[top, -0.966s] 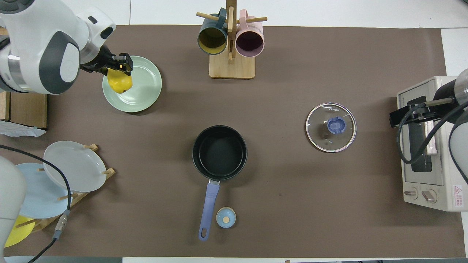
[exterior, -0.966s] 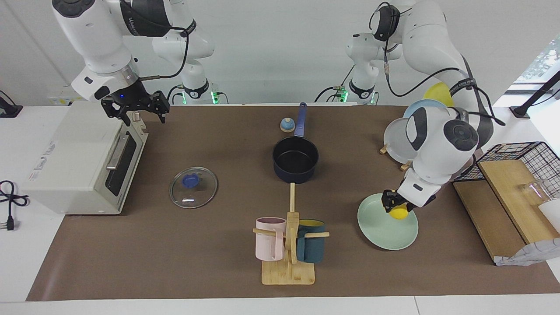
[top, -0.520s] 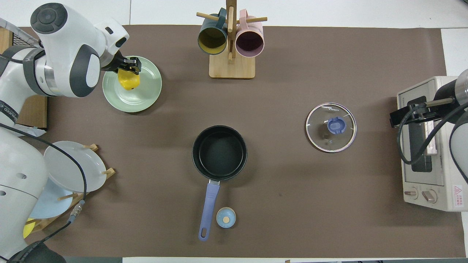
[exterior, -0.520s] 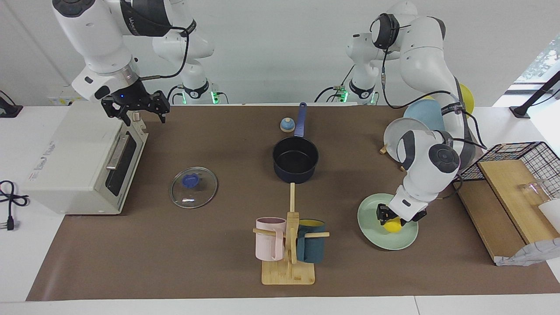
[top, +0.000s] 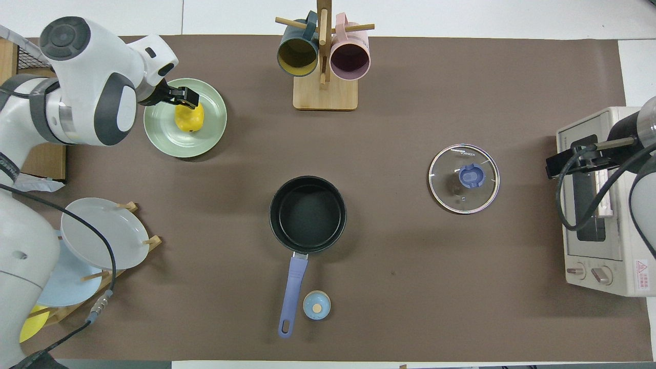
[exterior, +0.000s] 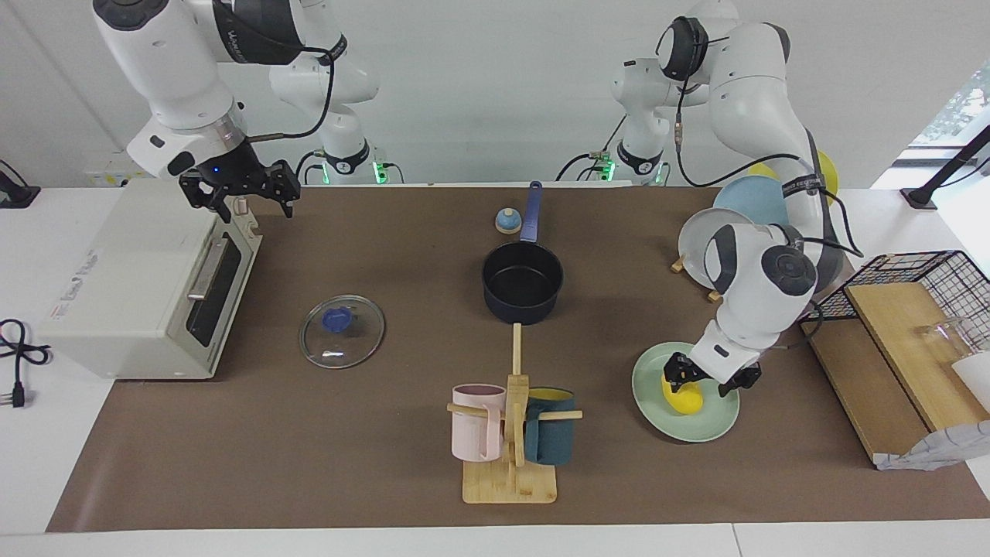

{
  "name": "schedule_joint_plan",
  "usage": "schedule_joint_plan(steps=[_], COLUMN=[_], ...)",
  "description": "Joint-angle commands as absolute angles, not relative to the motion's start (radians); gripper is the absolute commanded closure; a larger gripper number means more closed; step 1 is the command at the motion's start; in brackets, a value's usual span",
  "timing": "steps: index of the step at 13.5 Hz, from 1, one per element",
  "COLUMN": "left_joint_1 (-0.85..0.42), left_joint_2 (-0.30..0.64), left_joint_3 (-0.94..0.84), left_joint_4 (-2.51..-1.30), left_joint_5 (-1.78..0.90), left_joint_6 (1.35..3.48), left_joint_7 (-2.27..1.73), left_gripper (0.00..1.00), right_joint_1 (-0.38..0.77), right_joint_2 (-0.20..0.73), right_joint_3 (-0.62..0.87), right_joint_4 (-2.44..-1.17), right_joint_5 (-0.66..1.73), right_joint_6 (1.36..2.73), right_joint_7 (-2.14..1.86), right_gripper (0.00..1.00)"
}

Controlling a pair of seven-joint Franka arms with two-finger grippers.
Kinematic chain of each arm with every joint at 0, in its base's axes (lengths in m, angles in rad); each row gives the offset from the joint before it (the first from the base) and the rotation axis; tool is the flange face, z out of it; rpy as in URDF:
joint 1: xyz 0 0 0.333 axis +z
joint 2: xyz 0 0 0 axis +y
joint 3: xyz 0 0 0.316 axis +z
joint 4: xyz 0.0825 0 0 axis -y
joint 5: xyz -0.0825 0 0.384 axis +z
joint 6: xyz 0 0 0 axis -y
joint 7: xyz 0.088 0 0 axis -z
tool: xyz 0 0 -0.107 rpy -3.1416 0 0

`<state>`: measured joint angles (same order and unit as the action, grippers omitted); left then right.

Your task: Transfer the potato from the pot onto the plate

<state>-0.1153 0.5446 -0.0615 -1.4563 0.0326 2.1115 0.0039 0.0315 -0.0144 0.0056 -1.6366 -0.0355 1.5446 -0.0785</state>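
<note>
Fingers (exterior: 675,372) of the left gripper (exterior: 700,379) spread apart just above the potato (exterior: 682,398), no longer clamped on it, one to each side. Potato lying on the green plate (exterior: 708,422), near the left arm's end of the counter and toward the edge farthest from the robots. Left gripper's wrist blocking part of the plate's rim; contact between fingertips and potato hard to judge. Pot (exterior: 523,283) standing empty mid-counter, blue handle pointing toward the robots' edge, small blue bell (exterior: 507,221) beside the handle. Glass lid (exterior: 342,331) flat on the brown mat (exterior: 348,456), toward the right arm's end. Mug stand (exterior: 510,472) with a pink mug (exterior: 476,432) and a teal mug (exterior: 550,436) near the edge farthest from the robots. Toaster oven (exterior: 139,286) at the right arm's end; right gripper (exterior: 241,199) waiting over its top corner, fingers apart, holding nothing. Plate rack (exterior: 723,240) near the left arm's corner, partly hidden by the arm. Wire basket (exterior: 913,286) and wooden board (exterior: 866,387) off the mat's end, cut off at the picture's edge. White wall past the robots' bases.
</note>
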Motion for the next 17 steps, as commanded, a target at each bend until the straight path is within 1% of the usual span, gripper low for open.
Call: schedule_joint_plan(steps=[1, 3, 6, 11, 13, 14, 15, 17], left_joint_1=[-0.075, -0.048, -0.022, -0.034, -0.034, -0.035, -0.029, -0.02], left_joint_2=[0.393, 0.304, 0.143, -0.021, -0.092, -0.11, -0.118, -0.106], left_joint_3=[-0.064, -0.064, -0.063, -0.058, -0.06, -0.06, -0.064, -0.071], left_joint_4=[-1.48, -1.48, -1.486, -1.5, -1.578, -1.618, -1.646, -1.657], left_joint_5=[0.043, 0.041, 0.041, 0.041, 0.041, 0.041, 0.04, -0.006], left_joint_6=[1.978, 1.866, 1.651, 1.433, 1.42, 1.433, 1.46, 1.512], left_joint_7=[0.017, 0.011, -0.006, -0.095, -0.094, -0.094, -0.097, -0.109], left_gripper=[0.0, 0.0, 0.0, 0.0, 0.0, 0.0, 0.0, 0.0], right_joint_1=[0.018, 0.018, 0.018, 0.02, 0.02, 0.018, 0.018, 0.018], right_joint_2=[-0.029, -0.029, -0.029, -0.029, -0.031, -0.029, -0.029, -0.029], right_joint_3=[0.017, 0.017, 0.017, 0.017, 0.017, 0.017, 0.017, 0.017], right_joint_4=[-1.651, -1.652, -1.652, -1.652, -1.652, -1.652, -1.652, -1.652], right_joint_5=[-0.029, -0.029, -0.029, -0.029, -0.029, -0.029, -0.029, -0.029], right_joint_6=[1.557, 1.557, 1.557, 1.557, 1.557, 1.557, 1.557, 1.557], right_joint_7=[-0.064, -0.066, -0.066, -0.066, -0.066, -0.066, -0.066, -0.066], right_gripper=[0.0, 0.0, 0.0, 0.0, 0.0, 0.0, 0.0, 0.0])
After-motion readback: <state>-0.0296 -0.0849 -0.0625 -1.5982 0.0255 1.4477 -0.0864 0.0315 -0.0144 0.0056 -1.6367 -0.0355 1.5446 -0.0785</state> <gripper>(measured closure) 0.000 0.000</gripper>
